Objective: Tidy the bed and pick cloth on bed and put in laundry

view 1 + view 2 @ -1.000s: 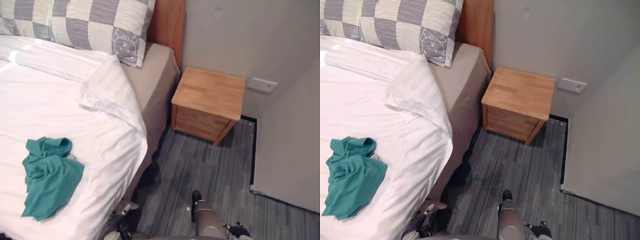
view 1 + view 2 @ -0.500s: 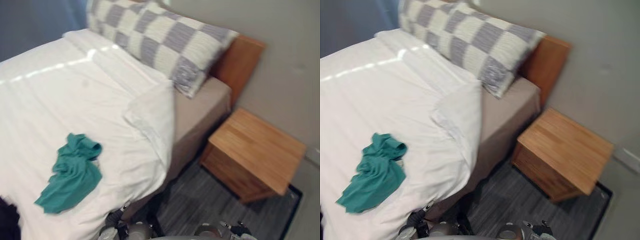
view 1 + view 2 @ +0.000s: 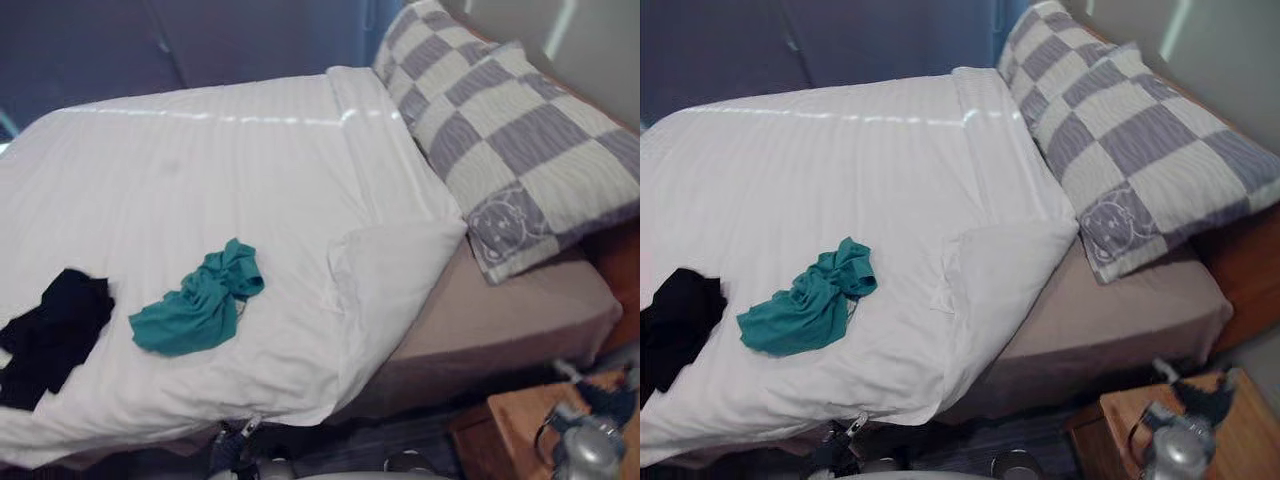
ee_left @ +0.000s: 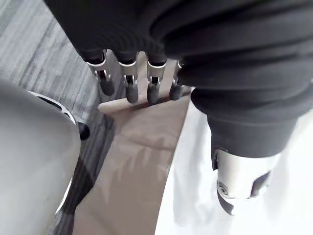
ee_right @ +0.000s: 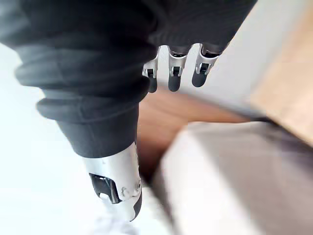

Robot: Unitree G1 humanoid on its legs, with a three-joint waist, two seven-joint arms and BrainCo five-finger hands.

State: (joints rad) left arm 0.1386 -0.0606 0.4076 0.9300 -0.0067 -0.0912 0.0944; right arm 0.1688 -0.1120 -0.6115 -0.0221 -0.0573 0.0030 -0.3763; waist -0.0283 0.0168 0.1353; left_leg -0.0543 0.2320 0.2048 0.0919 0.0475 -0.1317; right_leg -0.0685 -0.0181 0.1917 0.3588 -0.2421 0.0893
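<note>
— Step in hand?
— Approach, in my judgement; nothing collected. The bed's white duvet (image 3: 200, 170) has one corner folded back by the checked pillow (image 3: 510, 150). The black cloth (image 3: 50, 335) and teal cloth (image 3: 195, 310) lie on it, well apart from both hands.
— Hands?
— Left hand (image 4: 152, 81) and right hand (image 5: 175, 73) hang empty, fingers straight. Next move: reach out toward the duvet's folded corner.

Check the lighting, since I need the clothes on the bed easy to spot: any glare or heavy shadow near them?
Left eye view: a streak of glare crosses the far part of the white duvet, away from the teal cloth and the black cloth, both evenly lit. Right eye view: dark shadow lies under the duvet's near edge.
</note>
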